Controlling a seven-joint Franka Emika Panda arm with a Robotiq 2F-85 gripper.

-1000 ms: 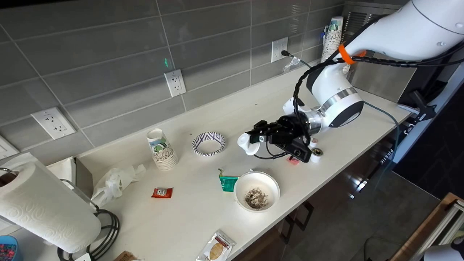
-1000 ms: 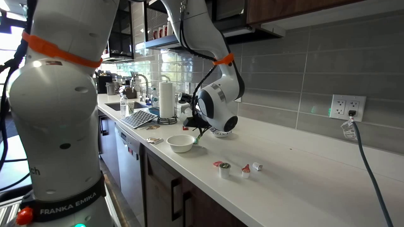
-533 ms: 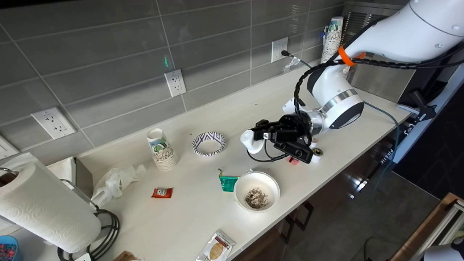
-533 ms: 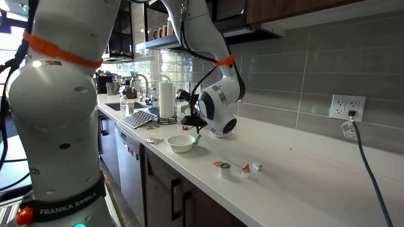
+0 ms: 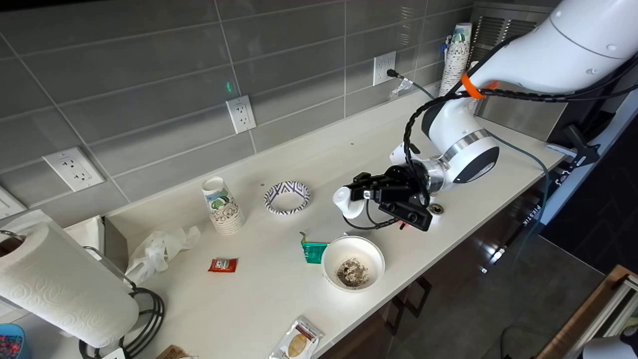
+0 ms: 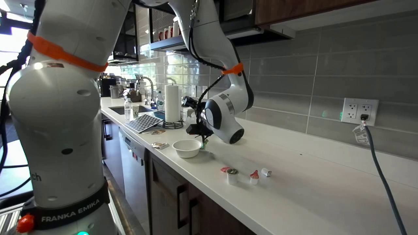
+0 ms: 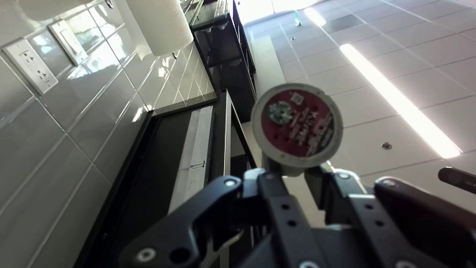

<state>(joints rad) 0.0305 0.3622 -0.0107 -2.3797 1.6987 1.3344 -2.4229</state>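
The hand [image 7: 293, 172] is drawn in only partway, its fingers [image 7: 273, 183] gripping a white pod [image 7: 297, 124] from either side. In the wrist view, the pod's round lid faces the camera, dark red with blurred print and a pale rim. In an exterior view, the pod is tilted and held in the air above the bench [image 5: 269, 304]. A white bowl [image 5: 361, 249] stands near it on the bench, with a clumped brown-and-pale mix [image 5: 353, 273] at its bottom. Just beside this bowl lies a green packet [image 5: 314, 253]; whether the two touch cannot be told. Farther back, toward the tiled wall [image 5: 294, 94], are a patterned bowl [image 5: 287, 202] and a stack of paper cups [image 5: 224, 209]. A small red packet [image 5: 223, 265] lies well apart from the hand. In an exterior view, a white cup with a dark top [image 6: 232, 178] stands upright beside a smaller cup with a red top [image 6: 254, 179]; a red scrap [image 6: 225, 169] and a small white piece [image 6: 266, 172] lie near them.
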